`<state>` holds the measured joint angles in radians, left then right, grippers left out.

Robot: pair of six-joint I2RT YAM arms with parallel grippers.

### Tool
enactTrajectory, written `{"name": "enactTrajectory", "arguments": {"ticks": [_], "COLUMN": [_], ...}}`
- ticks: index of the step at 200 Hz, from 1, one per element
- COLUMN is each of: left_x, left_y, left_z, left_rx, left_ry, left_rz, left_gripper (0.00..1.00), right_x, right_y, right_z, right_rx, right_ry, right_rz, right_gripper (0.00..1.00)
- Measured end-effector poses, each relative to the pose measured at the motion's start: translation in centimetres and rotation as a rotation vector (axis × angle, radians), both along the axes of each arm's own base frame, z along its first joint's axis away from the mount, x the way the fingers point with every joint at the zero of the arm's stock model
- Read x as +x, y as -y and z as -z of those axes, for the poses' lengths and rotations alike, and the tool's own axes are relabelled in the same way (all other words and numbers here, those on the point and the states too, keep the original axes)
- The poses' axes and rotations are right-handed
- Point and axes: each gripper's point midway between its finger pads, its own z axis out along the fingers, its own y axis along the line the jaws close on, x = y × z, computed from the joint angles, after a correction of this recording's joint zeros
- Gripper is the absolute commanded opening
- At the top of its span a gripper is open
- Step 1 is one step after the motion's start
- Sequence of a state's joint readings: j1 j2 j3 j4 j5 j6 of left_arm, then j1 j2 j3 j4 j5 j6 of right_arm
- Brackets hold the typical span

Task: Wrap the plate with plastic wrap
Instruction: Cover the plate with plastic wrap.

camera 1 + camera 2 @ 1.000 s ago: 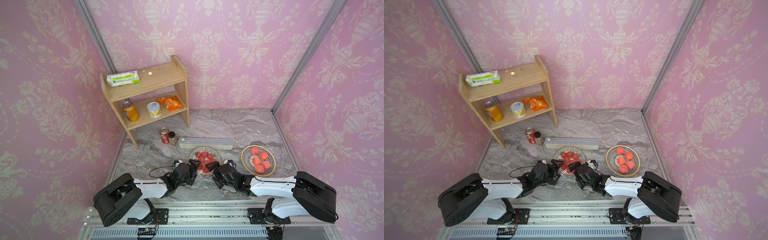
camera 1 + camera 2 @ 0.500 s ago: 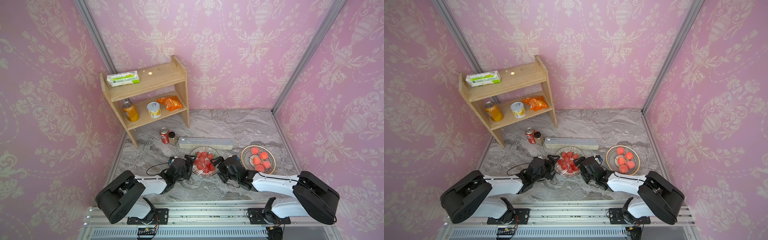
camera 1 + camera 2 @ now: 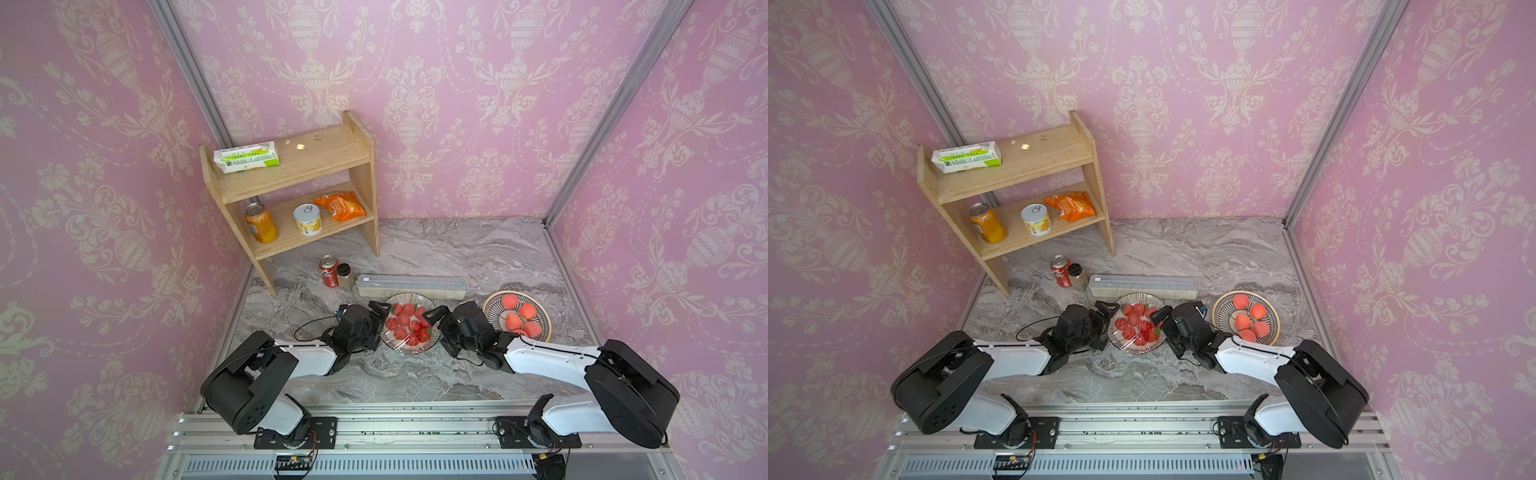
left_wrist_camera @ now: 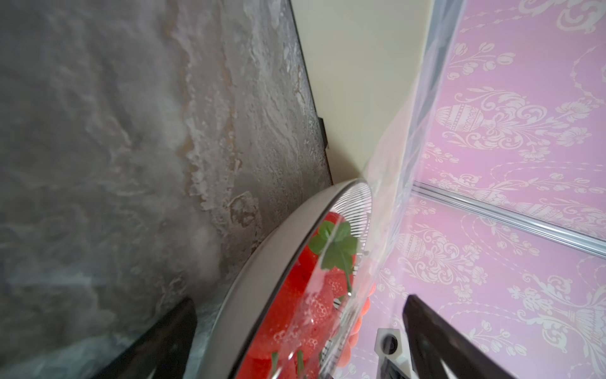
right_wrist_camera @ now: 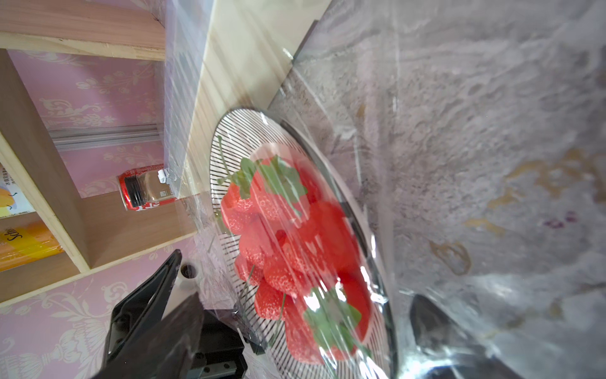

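Note:
The striped plate (image 3: 409, 350) (image 3: 1136, 351) of strawberries sits near the front of the marble table, with the plastic wrap (image 3: 409, 328) (image 5: 328, 229) stretched over the fruit. Behind it lies the pale dispenser box (image 3: 411, 286) (image 3: 1144, 286). My left gripper (image 3: 381, 320) (image 3: 1106, 318) (image 4: 295, 341) is open at the plate's left edge, one finger above and one below the rim (image 4: 278, 249). My right gripper (image 3: 437, 320) (image 3: 1160, 320) (image 5: 295, 328) is open at the right edge, straddling the film-covered rim (image 5: 236, 131). Loose film (image 4: 393, 197) rises toward the box.
A second striped plate (image 3: 494, 309) (image 3: 1225, 316) with peaches stands just right of my right wrist. A red can (image 3: 328, 271) and a small jar (image 3: 345, 275) stand left of the box. A wooden shelf (image 3: 291, 195) holding cans and packets fills the back left.
Both grippers have left the plate's near edge, spread apart and moved forward along its sides; they now straddle its left and right rims. Both stay open.

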<state>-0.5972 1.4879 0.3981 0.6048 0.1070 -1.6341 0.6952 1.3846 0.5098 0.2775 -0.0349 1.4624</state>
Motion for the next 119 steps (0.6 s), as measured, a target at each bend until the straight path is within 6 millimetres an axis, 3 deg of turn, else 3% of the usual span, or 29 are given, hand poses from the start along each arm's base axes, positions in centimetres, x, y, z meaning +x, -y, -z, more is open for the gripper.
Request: {"name": "enactTrajectory", "arguments": {"ticks": [119], "left_x": [1.9], "left_y": [0.5], "left_z": [0.1], "left_rx": [0.068], "left_ry": [-0.002], "left_rz": [0.068], "left_gripper": [0.99], "right_x": [1.7], "right_y": [-0.7], "right_z": [0.4], "right_rx": [-0.09], "right_ry": [-0.017], "right_rz": [-0.091], "right_gripper": [1.0]}}
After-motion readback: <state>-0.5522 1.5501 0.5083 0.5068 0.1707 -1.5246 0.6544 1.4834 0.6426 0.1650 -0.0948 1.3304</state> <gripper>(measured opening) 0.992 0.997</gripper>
